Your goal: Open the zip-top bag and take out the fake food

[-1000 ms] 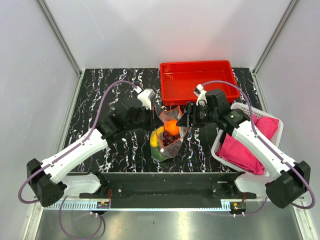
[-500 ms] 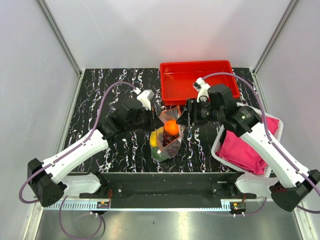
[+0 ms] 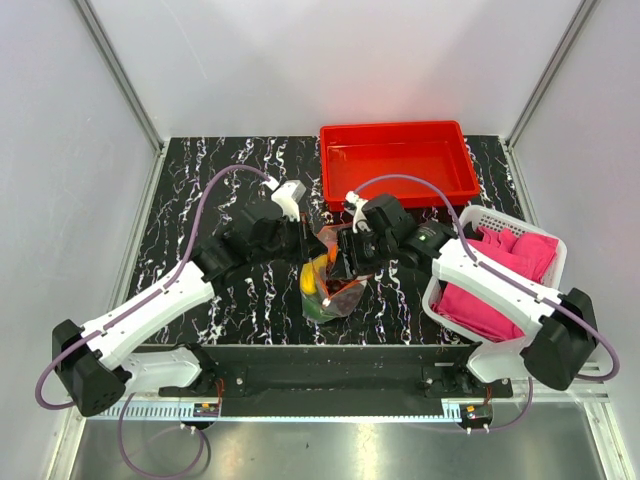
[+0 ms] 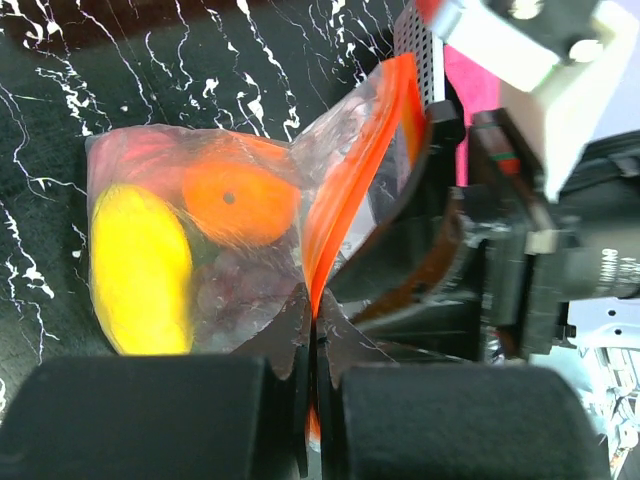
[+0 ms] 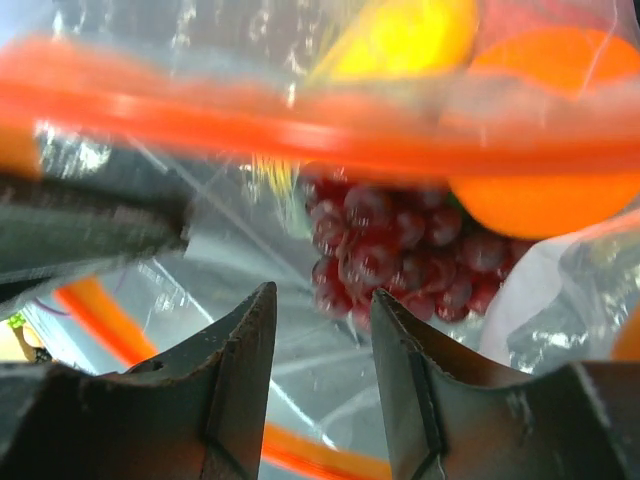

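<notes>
The zip-top bag lies at the table's middle, its mouth held apart. My left gripper is shut on its orange-red zip strip, pinched at the fingertips. Through the plastic the left wrist view shows an orange ball, a yellow fruit and grapes. My right gripper sits over the bag's mouth, and it is open and empty. The dark purple grapes lie just beyond its tips, with the orange ball and the yellow fruit further on. A green piece shows at the bag's near end.
A red tray stands at the back right. A white basket with pink cloths stands on the right, close to my right arm. Grey walls stand on both sides.
My right gripper has swung left from beside the bag to over its mouth, now covering the orange ball in the top view. My left gripper has kept its hold on the strip.
</notes>
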Robot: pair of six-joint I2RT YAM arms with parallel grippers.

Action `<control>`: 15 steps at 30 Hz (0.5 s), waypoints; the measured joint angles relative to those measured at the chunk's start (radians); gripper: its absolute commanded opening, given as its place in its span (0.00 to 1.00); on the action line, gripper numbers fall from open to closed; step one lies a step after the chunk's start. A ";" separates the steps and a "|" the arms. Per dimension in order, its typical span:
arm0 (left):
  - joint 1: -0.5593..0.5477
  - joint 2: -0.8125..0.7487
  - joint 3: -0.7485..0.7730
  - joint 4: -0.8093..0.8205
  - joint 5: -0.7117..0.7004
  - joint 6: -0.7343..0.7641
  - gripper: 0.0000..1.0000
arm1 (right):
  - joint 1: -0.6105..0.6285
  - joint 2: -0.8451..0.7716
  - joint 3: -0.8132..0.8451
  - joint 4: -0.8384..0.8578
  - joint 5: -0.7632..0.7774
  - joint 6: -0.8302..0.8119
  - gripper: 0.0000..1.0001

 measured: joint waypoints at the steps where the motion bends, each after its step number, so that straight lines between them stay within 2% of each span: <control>1: 0.000 0.000 -0.001 0.001 0.000 -0.002 0.00 | 0.000 0.006 -0.007 0.017 0.000 0.000 0.51; 7: -0.002 -0.008 -0.014 0.008 0.000 -0.011 0.00 | 0.000 0.051 -0.046 0.120 0.000 -0.001 0.56; 15: -0.017 -0.008 -0.018 0.015 0.000 -0.014 0.00 | 0.000 0.074 -0.068 0.170 0.043 -0.007 0.61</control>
